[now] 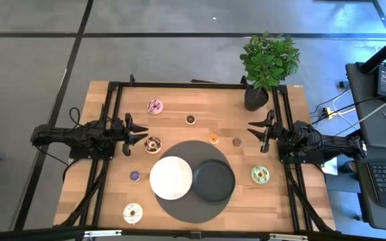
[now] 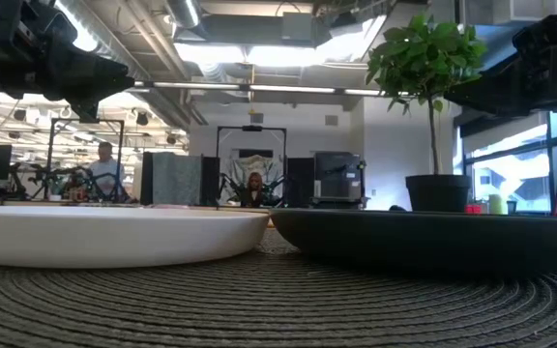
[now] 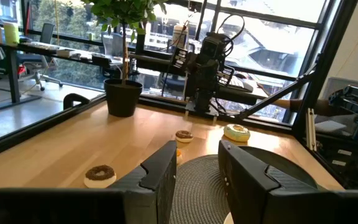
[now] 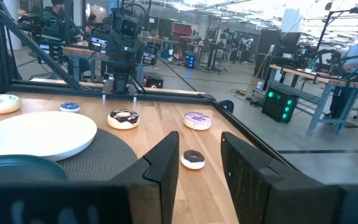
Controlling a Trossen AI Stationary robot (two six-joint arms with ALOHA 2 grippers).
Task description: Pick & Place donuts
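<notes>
My left fingers [image 3: 197, 180] and right fingers [image 4: 197, 177] stand spread, pinching nothing, at opposite bench edges. Between them the light wooden bench [image 1: 179, 97] carries a round grey woven mat [image 1: 179, 204] with a white plate [image 1: 171, 177] and black plate [image 1: 214, 181]. Small ring donuts [image 1: 155, 106] lie scattered around the mat. Beyond stands a potted green plant [image 1: 268, 63]. From table height, the plates hide every donut.

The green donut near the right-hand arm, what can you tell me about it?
The green donut is a small ring with pale green icing, a darker centre hole and what look like sprinkles. It lies flat on the wooden table, alone, just outside the round woven mat on the side nearer the black plate. Nothing touches it; the right claw hangs apart from it.
</notes>
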